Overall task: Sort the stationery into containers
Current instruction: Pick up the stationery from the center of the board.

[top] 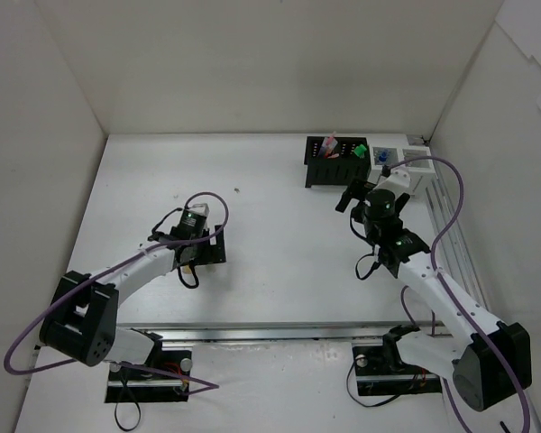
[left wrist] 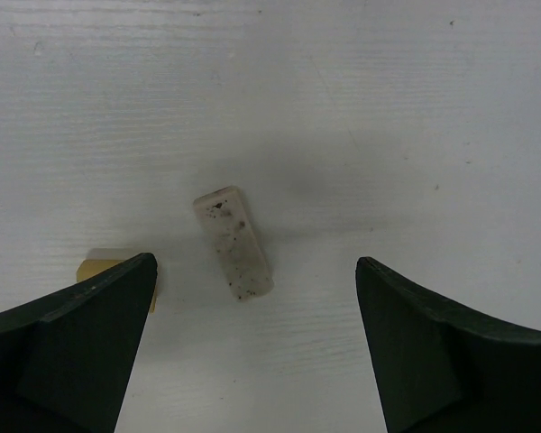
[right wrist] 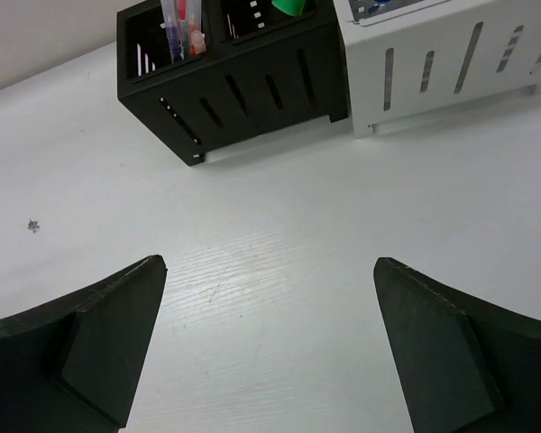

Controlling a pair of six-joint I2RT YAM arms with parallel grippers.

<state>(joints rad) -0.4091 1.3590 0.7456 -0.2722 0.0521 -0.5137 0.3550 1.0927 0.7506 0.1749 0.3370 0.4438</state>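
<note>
Left tool (left wrist: 254, 262) pointed down, released, over one white eraser (left wrist: 233, 242) and one tan eraser (left wrist: 104, 268); right tool (right wrist: 269, 262), released, faced one black organiser (right wrist: 243, 86).

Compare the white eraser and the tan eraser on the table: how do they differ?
The white eraser is off-white with dark specks; the tan eraser is plain yellowish. The white eraser shows whole, slanted, between the open left hand's fingers; the tan eraser is partly hidden behind one finger. Both lie loose on the table, apart.
</note>
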